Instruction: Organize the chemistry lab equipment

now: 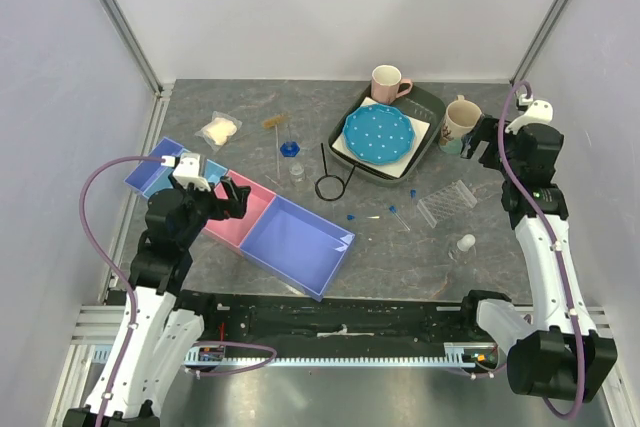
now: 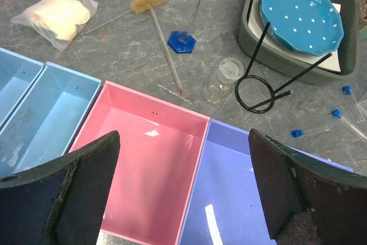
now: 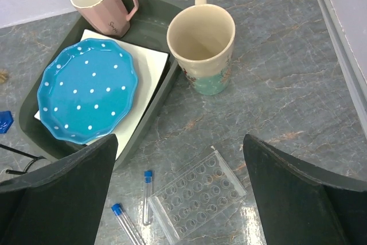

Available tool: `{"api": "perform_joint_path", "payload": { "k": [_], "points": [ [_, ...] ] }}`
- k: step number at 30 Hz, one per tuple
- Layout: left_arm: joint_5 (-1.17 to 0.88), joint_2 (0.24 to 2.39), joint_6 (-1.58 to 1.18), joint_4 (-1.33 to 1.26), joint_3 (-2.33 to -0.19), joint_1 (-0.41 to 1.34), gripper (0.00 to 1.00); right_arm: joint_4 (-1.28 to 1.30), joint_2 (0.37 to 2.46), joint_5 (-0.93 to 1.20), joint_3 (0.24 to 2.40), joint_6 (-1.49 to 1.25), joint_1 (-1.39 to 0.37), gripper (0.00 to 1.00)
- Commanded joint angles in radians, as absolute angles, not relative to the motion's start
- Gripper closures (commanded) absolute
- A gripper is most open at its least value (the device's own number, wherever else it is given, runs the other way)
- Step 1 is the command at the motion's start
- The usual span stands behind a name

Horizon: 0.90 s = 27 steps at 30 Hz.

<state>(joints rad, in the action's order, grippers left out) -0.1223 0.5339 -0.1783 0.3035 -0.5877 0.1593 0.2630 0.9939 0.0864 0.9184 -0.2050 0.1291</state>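
Note:
My left gripper is open and empty, above the pink bin and purple bin. Beyond the bins lie a bag of white wads, a brush stick, a thin stick, a blue hexagonal piece, a clear little bottle and a black wire ring. My right gripper is open and empty, above the clear tube rack. Two blue-capped tubes lie left of it. A second bottle lies nearer.
A dark tray holds the blue dotted plate and a pink mug. A cream mug stands right of the tray. Two light blue bins sit left of the pink one.

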Motion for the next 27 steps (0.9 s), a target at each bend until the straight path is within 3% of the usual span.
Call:
{"api": "perform_joint_path", "payload": {
  "k": [1,3,7,9,15,27],
  "points": [
    [-0.146,0.508,-0.193,0.258,-0.601,0.163,0.0,0.276,0.974,0.179,0.969,-0.132,0.132,0.02],
    [-0.187,0.511,-0.196,0.284,-0.615,0.163,0.01,0.305,0.976,0.327,0.992,-0.031,0.132,0.02],
    [-0.245,0.5,-0.198,0.37,-0.655,0.163,0.01,0.619,1.009,0.668,1.086,0.508,0.121,0.02],
    [-0.268,0.476,-0.196,0.376,-0.643,0.163,0.01,0.8,1.049,0.69,1.152,0.618,0.101,0.02],
    [-0.259,0.433,-0.198,0.383,-0.615,0.163,0.01,1.025,1.088,0.614,1.163,0.888,0.011,0.02],
    [-0.265,0.453,-0.192,0.374,-0.607,0.163,0.01,1.026,1.048,0.192,0.919,1.037,-0.11,0.02]
  ]
}}
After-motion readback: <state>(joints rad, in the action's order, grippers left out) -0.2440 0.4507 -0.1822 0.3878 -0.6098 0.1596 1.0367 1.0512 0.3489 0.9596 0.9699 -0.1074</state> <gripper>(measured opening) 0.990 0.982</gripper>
